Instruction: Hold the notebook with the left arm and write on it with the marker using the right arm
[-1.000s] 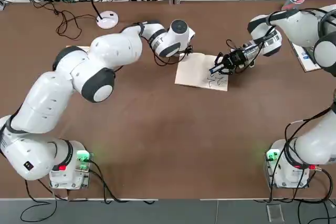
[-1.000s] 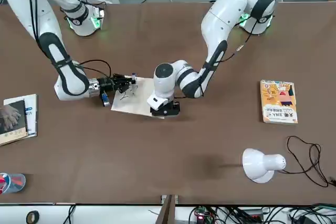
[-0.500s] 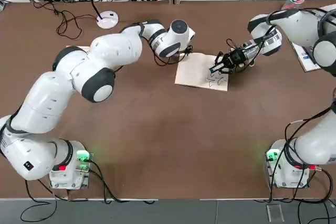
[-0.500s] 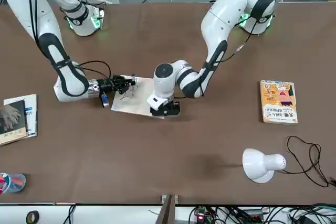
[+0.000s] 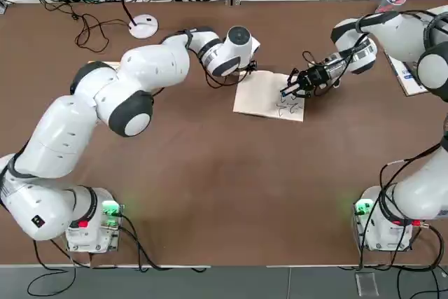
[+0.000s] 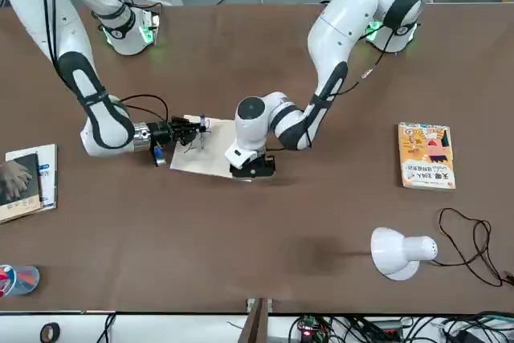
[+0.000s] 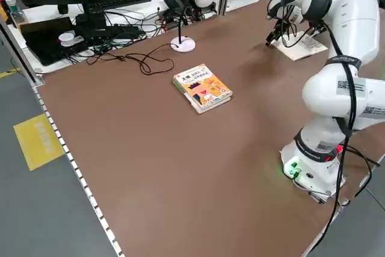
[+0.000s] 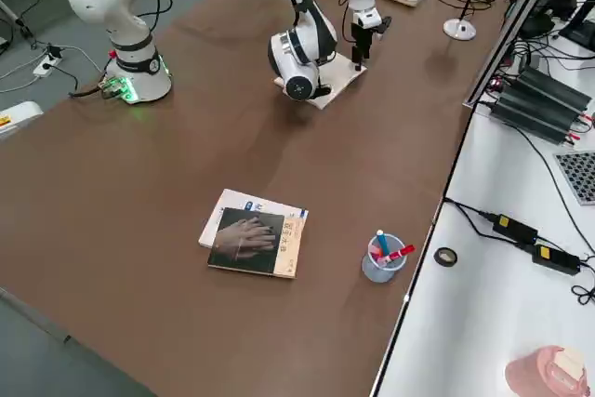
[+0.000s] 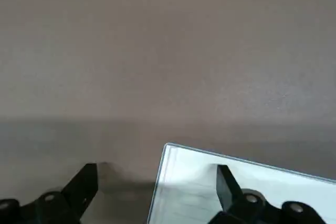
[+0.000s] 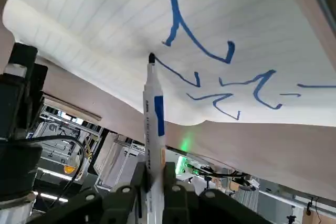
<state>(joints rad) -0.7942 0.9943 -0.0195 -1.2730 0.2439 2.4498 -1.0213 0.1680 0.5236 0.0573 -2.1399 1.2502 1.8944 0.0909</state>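
Everything here hangs off the notebook (image 5: 269,95), lying flat mid-table at the far side from the bases. The left gripper (image 9: 157,190) pins its far corner, fingers spread, one finger on the page and one on the bare table (image 5: 210,173) beside it. The right gripper (image 10: 149,174), reaching in from the notebook's right edge, is pinched tight on the marker (image 10: 152,111). The marker's long axis runs straight out from the fingers onto the page, tip touching the paper at the blue scribbles (image 10: 210,72). So I'd guess the next stroke is a drag across the page, and the right arm is the one to do it.
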